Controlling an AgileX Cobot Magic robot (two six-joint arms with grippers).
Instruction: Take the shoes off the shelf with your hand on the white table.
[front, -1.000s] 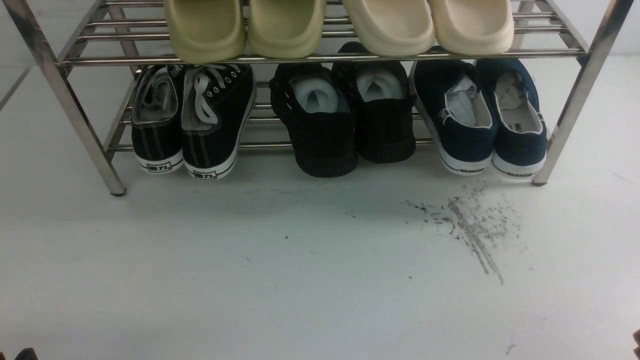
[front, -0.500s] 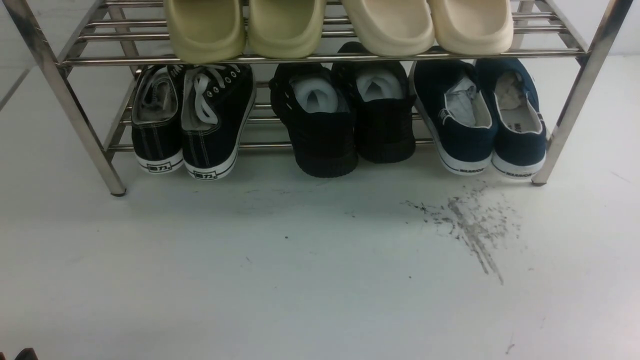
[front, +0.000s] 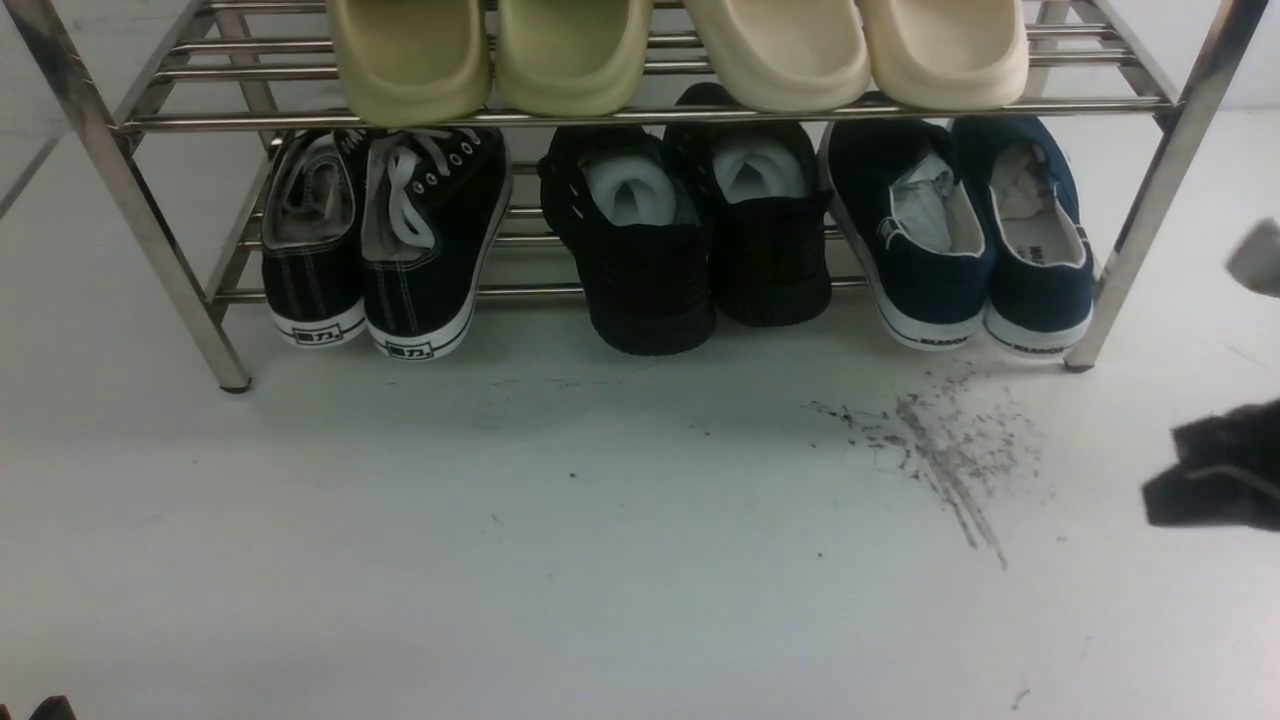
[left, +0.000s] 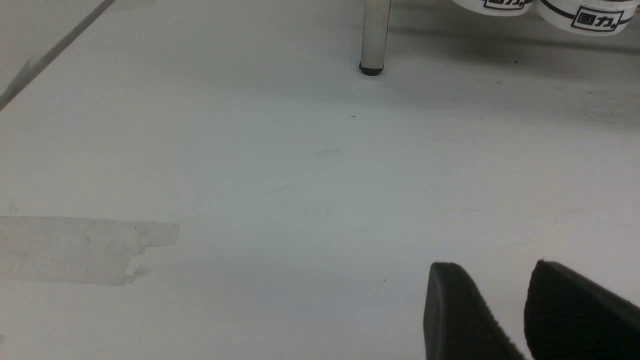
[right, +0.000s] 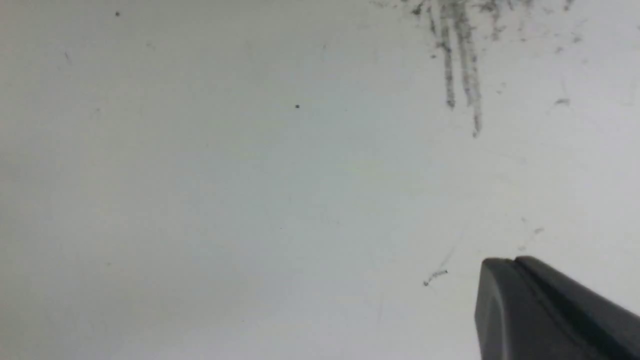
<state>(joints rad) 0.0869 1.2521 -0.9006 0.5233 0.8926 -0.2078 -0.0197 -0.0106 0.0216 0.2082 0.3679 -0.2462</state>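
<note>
1. Navy blue canvas slip-on shoes with white rubber soles (front: 960, 240) are sitting at the right end of the lower tier of the shiny steel-tube shelf (front: 1150, 230), heels toward the robot. They are not yet on the white table (front: 600, 520).
2. Right gripper (right: 517, 272) is hanging over the table near the dark grey scuff patch (front: 940, 450), fingers pressing together and gripping nothing. Left gripper (left: 495, 265) is hovering low, showing a narrow gap and nothing in it.
3. Risks:
   - The right jaws are needing to open before reaching a heel.
   - The upper front bar (front: 1100, 103) is hanging low over the pair, so a high approach is risking a clash.
   - The shelf's right leg is crowding the outer shoe.
   - Pinching the paper stuffing (front: 925, 205) alone is risking pulling it out and leaving the shoe.
4. Lower tier is also holding black lace-up sneakers (front: 385, 240) and black knit shoes (front: 690, 240). Upper tier is carrying olive foam slippers (front: 490, 55) and cream foam slippers (front: 860, 50).
</note>
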